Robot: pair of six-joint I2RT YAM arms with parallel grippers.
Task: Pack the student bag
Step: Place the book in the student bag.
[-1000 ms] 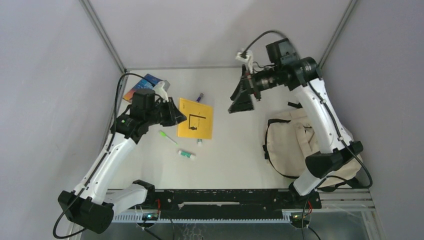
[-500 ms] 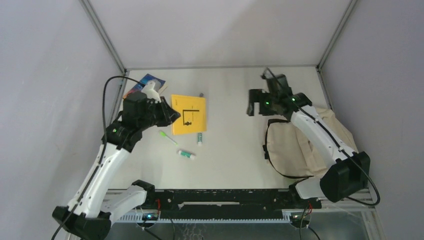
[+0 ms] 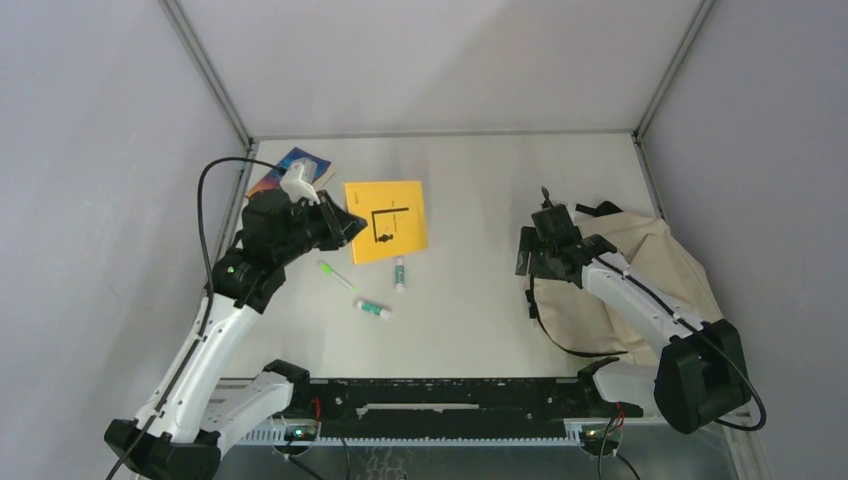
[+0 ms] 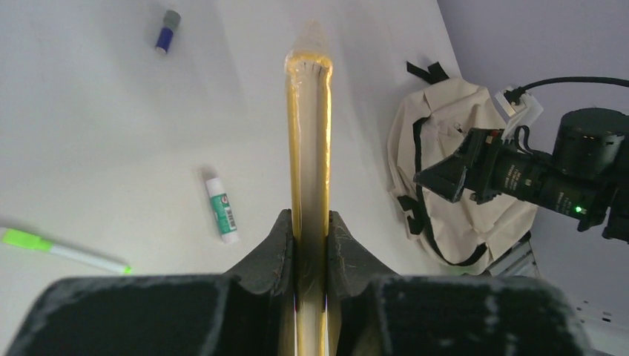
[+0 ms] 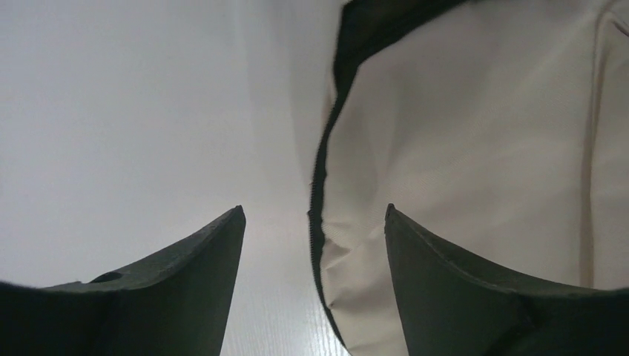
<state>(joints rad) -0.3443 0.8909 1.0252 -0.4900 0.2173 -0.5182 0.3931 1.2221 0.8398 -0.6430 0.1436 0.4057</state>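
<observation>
When we look from above, our right gripper [image 3: 525,255] has come down to the student bag [image 3: 655,265] on the right side of the table [image 3: 470,190]. At our left wrist, the left gripper [image 4: 309,222] pinches the yellow book [image 4: 309,111]. At our right wrist, wide jaws hang over the bag's edge.

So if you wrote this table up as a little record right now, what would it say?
left jaws: shut on a thin yellow paperback book
right jaws: open, straddling the black zip edge of the beige canvas backpack
loose on white table: green pen; white glue stick with green label; similar white-and-green tube
far left corner: blue-covered book
backpack contents: not visible
</observation>
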